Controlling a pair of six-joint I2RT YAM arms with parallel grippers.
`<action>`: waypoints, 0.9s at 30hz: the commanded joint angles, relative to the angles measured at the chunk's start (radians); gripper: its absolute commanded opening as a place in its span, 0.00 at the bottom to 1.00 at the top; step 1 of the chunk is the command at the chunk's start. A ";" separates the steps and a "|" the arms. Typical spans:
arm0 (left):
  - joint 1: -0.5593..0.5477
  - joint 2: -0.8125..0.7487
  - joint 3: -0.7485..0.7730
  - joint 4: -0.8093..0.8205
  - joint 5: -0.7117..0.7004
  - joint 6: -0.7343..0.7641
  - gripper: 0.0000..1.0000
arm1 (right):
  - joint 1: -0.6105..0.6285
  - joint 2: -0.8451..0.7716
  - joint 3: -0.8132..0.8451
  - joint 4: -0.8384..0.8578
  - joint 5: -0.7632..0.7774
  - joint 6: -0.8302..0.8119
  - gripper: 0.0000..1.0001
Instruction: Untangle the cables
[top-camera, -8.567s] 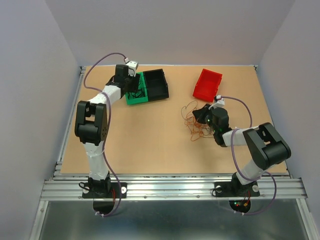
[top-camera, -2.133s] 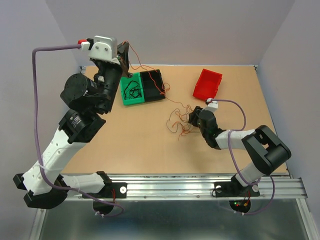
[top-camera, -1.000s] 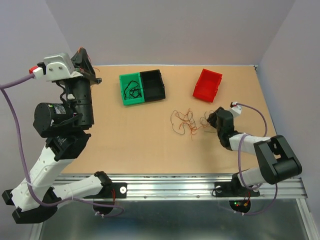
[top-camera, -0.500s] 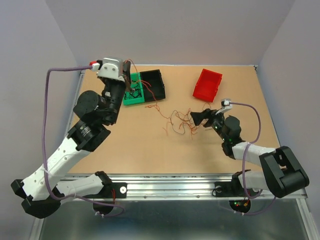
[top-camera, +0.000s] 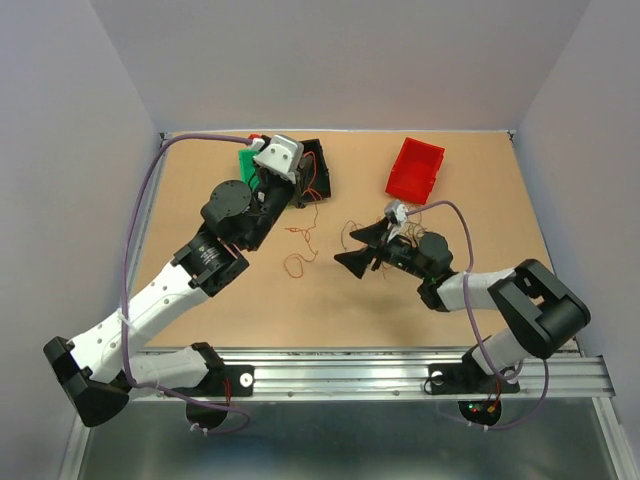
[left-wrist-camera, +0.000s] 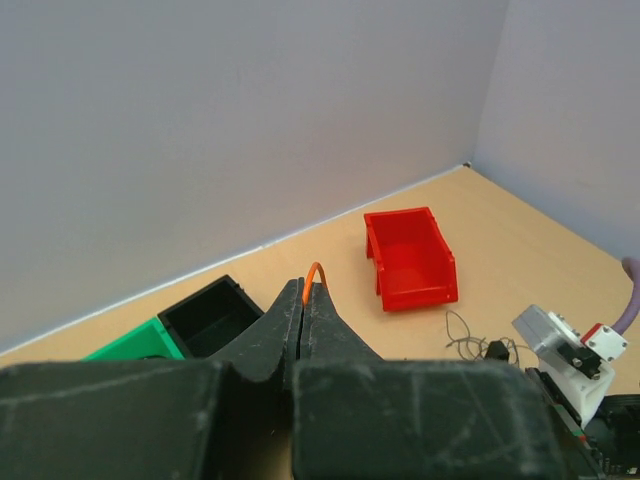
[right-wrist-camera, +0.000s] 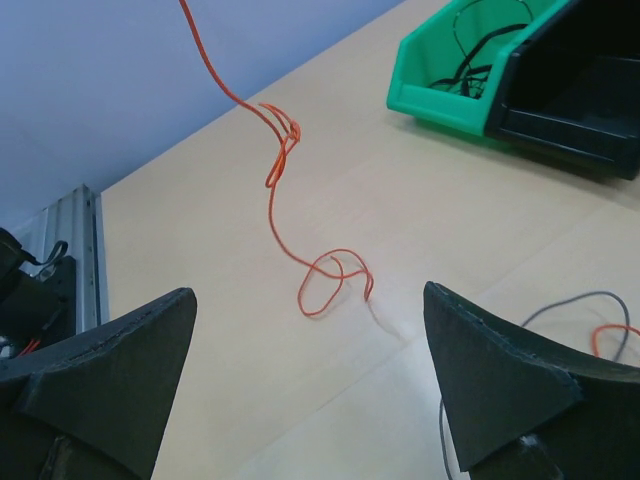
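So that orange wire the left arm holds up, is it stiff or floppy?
Probably floppy yet springy: the orange wire dangles from the left gripper yet shows curls and kinks. Likely very light: a fingertip pinch alone carries it. It may snag when dragged, since its lower loop seems to rest on the table.

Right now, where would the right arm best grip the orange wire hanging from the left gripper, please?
Grip the orange wire at its bottom loop, coming low along the table from the right gripper's side: its open jaws face that loop, clear of other strands.
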 joint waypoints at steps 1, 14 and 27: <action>-0.001 -0.009 -0.008 0.084 0.041 -0.017 0.00 | 0.029 0.068 0.099 0.100 -0.007 -0.055 1.00; -0.001 -0.021 -0.009 0.065 0.039 -0.017 0.00 | 0.075 0.267 0.300 0.089 -0.001 -0.076 0.70; 0.051 0.104 0.004 0.120 -0.156 0.021 0.00 | 0.075 0.258 0.357 -0.020 0.174 -0.030 0.01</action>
